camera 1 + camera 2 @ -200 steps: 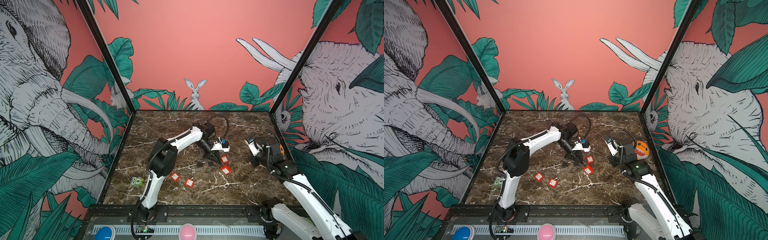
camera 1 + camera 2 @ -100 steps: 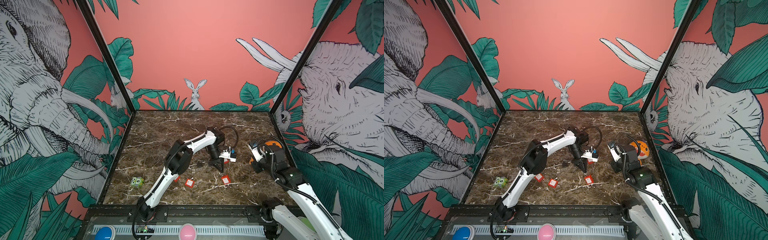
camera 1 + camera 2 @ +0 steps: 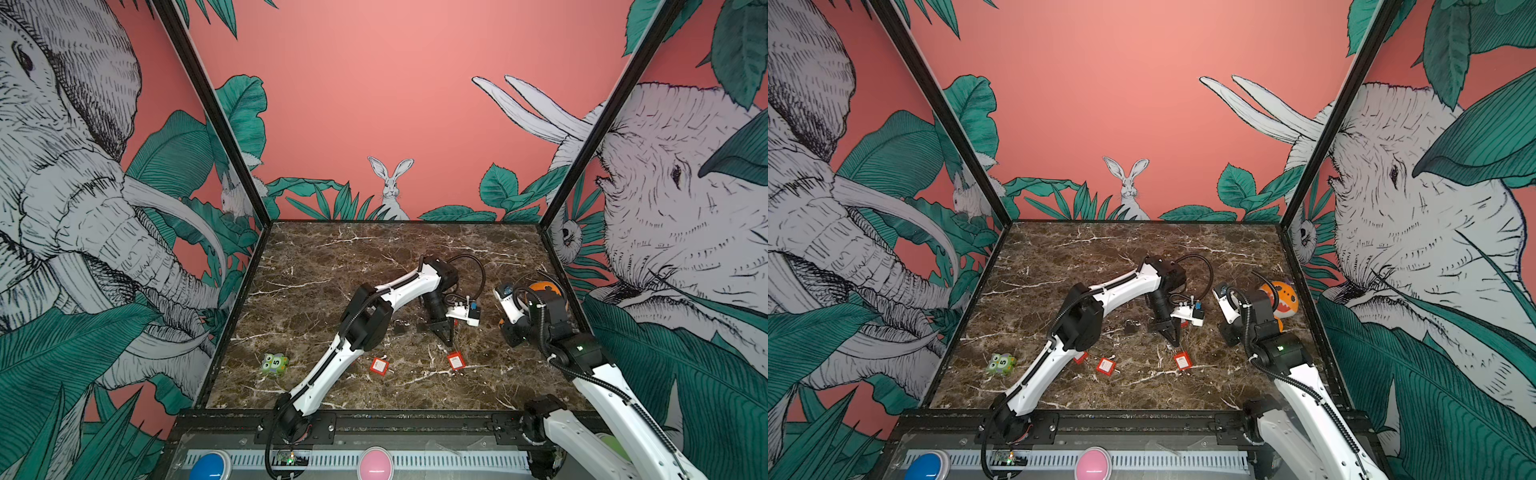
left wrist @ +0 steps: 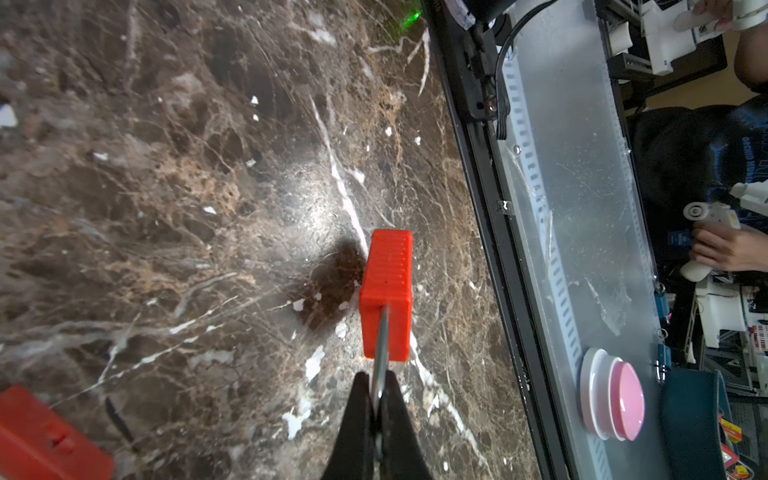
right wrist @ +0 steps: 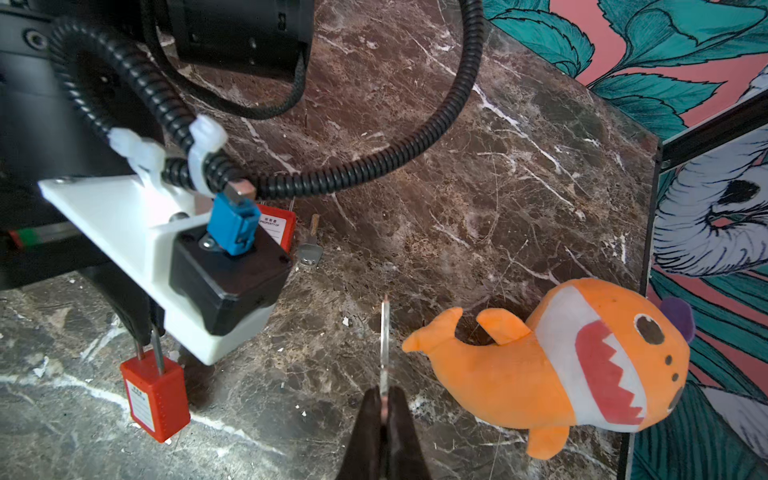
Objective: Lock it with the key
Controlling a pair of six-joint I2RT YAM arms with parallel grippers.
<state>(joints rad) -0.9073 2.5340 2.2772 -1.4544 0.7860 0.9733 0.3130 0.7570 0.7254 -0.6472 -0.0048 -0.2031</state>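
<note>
Left gripper (image 4: 377,384): fingers pressed together on the metal shackle (image 4: 382,332) of 1 red padlock (image 4: 387,291). The padlock hangs body-down below the fingertips over the marble table (image 3: 374,257), near its middle in both top views. Whether the body touches the surface cannot be determined. Right gripper (image 5: 384,392): closed tight, pinching a key (image 5: 385,336), whose thin blade is seen edge-on and projects beyond the fingertips. The key and the held padlock are apart, not touching. A 2nd red padlock (image 3: 379,365) lies flat on the table nearer the front edge. A small dark padlock (image 3: 400,326) sits beside the left arm. A loose key (image 5: 309,253) lies beside a 3rd red padlock (image 5: 277,226), which is partly hidden behind the left arm's wrist camera. An orange shark plush (image 5: 561,374) lies just beside the right gripper. A green toy (image 3: 274,365) marked 5 sits near the left wall.
</note>
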